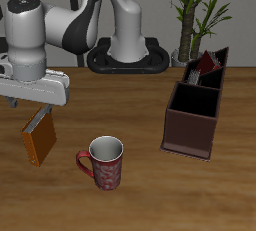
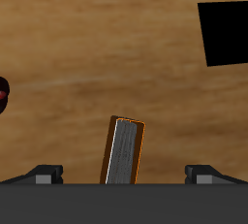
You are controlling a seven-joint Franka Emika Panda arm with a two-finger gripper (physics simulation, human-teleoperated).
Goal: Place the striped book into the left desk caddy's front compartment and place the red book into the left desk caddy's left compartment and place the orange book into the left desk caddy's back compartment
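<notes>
My claw (image 1: 38, 110) hangs above the surface (image 1: 140, 195), well apart from the caddy (image 1: 195, 110), and it is open above the orange book (image 1: 40, 137). The book stands on the surface below the fingers, on the far side of the mug (image 1: 104, 162) from the caddy. From the wrist I see the book's pale page edges (image 2: 124, 152) running down between my two fingertips, with bare wood beneath and a black patch off to one side that I cannot identify.

As for progress, I judge two of the three placements done or nearly so. A dark-red book (image 1: 208, 65) stands leaning in a compartment at the caddy's farther end; whether that is the compartment the task calls left, I cannot tell from this angle. The striped book is likely the grey, striped-looking thing standing next to the dark-red one in the caddy.

So the orange book is not yet in hand. What is left for it is the grasp and lift, then the carry across the surface, past the mug, to the caddy, and then a lowering into the back compartment. That slot looks narrow, so the book would likely need lining up first.
</notes>
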